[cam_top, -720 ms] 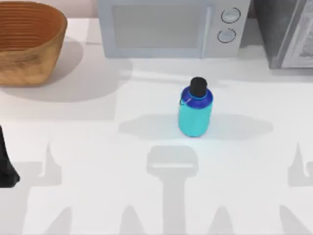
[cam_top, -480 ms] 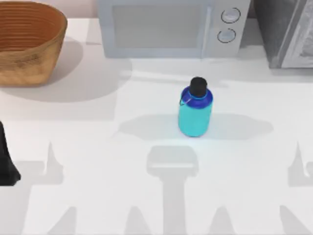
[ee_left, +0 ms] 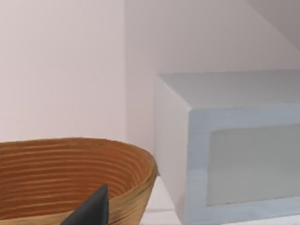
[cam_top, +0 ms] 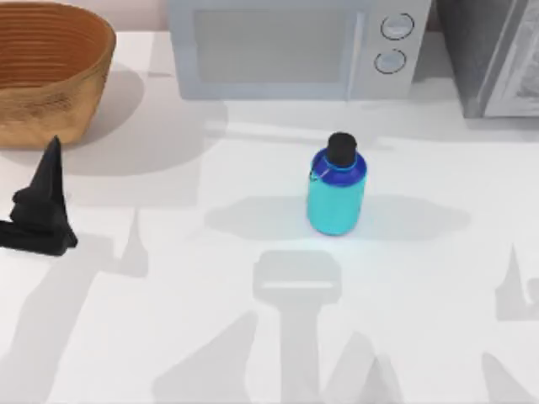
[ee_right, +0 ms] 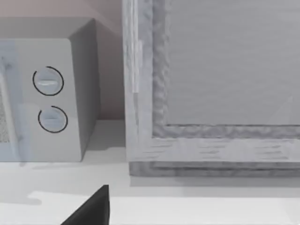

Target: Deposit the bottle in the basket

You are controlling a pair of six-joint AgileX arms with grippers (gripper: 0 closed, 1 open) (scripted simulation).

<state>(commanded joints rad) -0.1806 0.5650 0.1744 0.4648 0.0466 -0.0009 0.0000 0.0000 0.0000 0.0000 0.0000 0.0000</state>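
Note:
The turquoise bottle (cam_top: 337, 192) with a blue shoulder band and black cap stands upright near the middle of the table, in front of the microwave. The woven golden-brown basket (cam_top: 50, 76) sits at the far left corner; its ribbed inside (ee_left: 61, 173) faces the left wrist view. My left gripper (cam_top: 40, 209) is at the left side of the table, just in front of the basket and far left of the bottle, holding nothing. A dark tip of it (ee_left: 93, 210) shows before the basket. A dark piece of my right gripper (ee_right: 93, 208) shows in the right wrist view.
A grey microwave (cam_top: 295, 46) with two dials stands along the back, between basket and a second grey appliance (cam_top: 497, 59) at the back right. Bare white table (cam_top: 210, 278) lies between my left gripper and the bottle.
My left gripper has come in from the table's left edge, moving back toward the basket and slightly right. The bottle has not moved.

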